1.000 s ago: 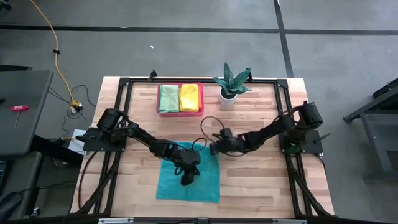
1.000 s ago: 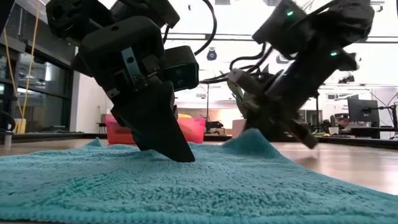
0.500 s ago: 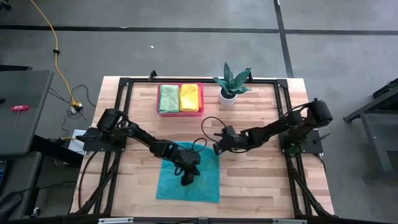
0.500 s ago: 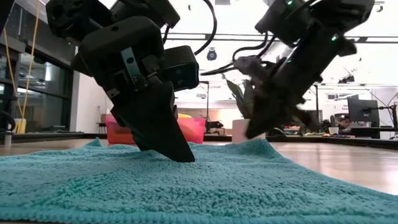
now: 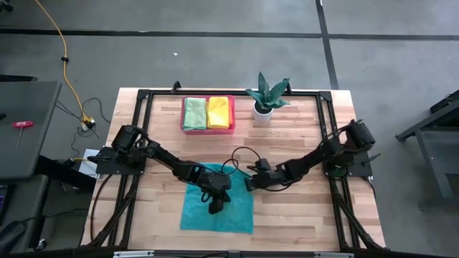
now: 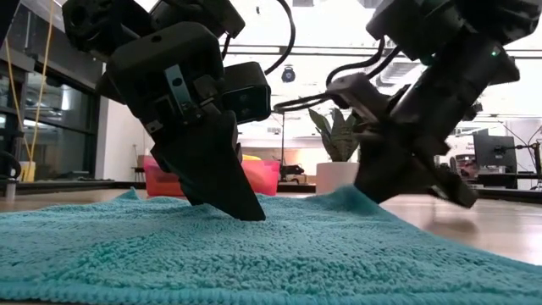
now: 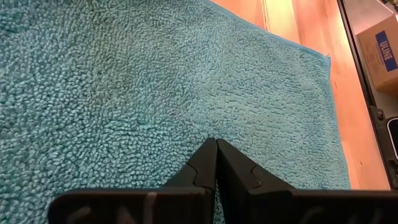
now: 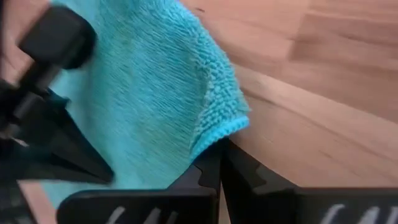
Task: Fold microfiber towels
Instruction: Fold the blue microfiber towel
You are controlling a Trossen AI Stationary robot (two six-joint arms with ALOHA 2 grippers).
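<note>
A teal towel (image 5: 215, 211) lies spread flat on the wooden table near its front edge. My left gripper (image 5: 214, 209) is shut, with its tips down on the towel's middle; it also shows in the low view (image 6: 246, 212). My right gripper (image 5: 249, 183) is shut on the towel's far right corner. A light green towel (image 5: 194, 112) and a yellow towel (image 5: 219, 112) lie folded in the pink tray (image 5: 208, 130) at the far side. My left gripper presses its shut fingertips (image 7: 216, 149) down on the middle of the towel, slanting down from the far left. The towel lies flat under them. My right gripper pinches the towel's far right corner (image 8: 219, 132) between its two fingers, coming low from the table's right. The corner is raised and curled over the flat part, and the rest lies on the table.
A potted plant in a white pot (image 5: 264, 107) stands right of the tray. Bare wood lies to the towel's left and right (image 5: 308, 215). A black frame (image 5: 143, 93) runs round the table's edges.
My right gripper has gone toward the table's near edge and come lower, drawing the towel's far right corner with it over the flat part. My left gripper and the rest of the towel have stayed where they were.
</note>
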